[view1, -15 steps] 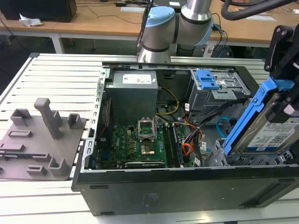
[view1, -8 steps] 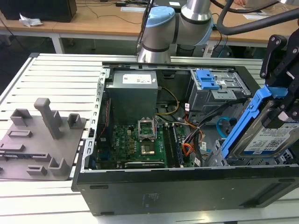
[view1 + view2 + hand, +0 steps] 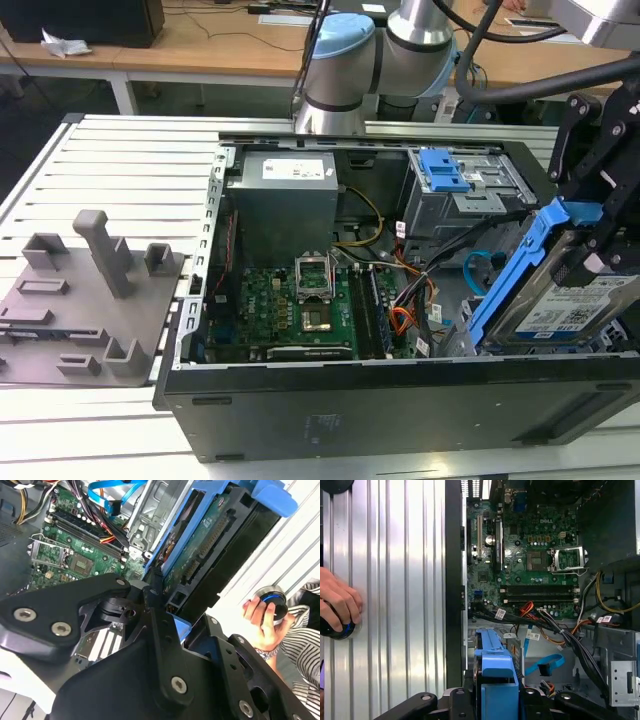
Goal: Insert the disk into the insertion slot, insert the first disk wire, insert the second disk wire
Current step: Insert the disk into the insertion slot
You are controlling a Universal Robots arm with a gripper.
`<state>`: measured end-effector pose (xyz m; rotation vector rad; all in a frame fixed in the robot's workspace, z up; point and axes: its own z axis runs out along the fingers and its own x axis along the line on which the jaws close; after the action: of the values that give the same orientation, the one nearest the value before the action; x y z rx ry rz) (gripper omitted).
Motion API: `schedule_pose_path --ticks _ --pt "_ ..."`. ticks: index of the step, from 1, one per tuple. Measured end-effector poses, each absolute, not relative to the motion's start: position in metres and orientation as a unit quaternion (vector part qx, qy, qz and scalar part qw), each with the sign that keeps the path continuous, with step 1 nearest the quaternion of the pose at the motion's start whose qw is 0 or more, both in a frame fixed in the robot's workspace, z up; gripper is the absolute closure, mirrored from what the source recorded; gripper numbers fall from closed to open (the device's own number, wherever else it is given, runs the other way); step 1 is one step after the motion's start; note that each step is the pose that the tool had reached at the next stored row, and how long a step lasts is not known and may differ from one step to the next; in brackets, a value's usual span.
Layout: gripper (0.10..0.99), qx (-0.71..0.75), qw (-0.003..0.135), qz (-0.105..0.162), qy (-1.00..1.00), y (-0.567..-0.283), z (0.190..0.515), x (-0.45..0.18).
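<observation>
Pinching the disk (image 3: 572, 305) w/ the gripper (image 3: 586, 262), clamped tight on the edges of its blue carrier (image 3: 520, 268). Holding it tilted at the exterior view's right of the motherboard (image 3: 300, 310), low end down inside the PC case (image 3: 400, 400) on the motherboard's side, high end raised & farther from the motherboard. Not yet seated in the insertion slot (image 3: 159, 511): in the second wrist view, placing that silver perforated cage btwn disk & motherboard, just beside the carrier's edge. Showing the first disk wire (image 3: 402, 320), orange & dark bundle, at the motherboard's edge nearest the disk, apart from the disk. Showing the second disk wire (image 3: 478, 268), light blue, looped btwn motherboard & disk; in the first wrist view, ending in a dark connector that touches neither. Also in the exterior view: grey bay w/ blue latch (image 3: 445, 170) to the right of the motherboard & farther back, PSU (image 3: 285, 200) just behind the motherboard, grey fixture plate (image 3: 90, 290) well off to the motherboard's left, outside the case. In the first wrist view, resting a person's hand (image 3: 337, 605) on a round dark knob (image 3: 340, 629) on the slatted table (image 3: 405, 605), well apart from the motherboard, beyond the case wall.
</observation>
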<state>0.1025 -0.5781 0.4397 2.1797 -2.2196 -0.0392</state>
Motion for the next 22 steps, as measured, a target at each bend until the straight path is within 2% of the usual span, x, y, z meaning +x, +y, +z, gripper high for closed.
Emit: schedule_pose_path --ticks 3,6,11,15,22 --pt "0.722 0.701 0.015 -0.013 -0.713 -0.576 0.439 0.103" --pt "0.722 0.701 0.015 -0.013 -0.713 -0.561 0.438 0.103" --pt "0.722 0.701 0.014 -0.012 -0.713 -0.561 0.447 0.103" --pt "0.722 0.702 0.001 -0.025 -0.712 -0.561 0.447 0.104" --pt "0.722 0.709 0.001 -0.029 -0.704 -0.560 0.444 0.122"
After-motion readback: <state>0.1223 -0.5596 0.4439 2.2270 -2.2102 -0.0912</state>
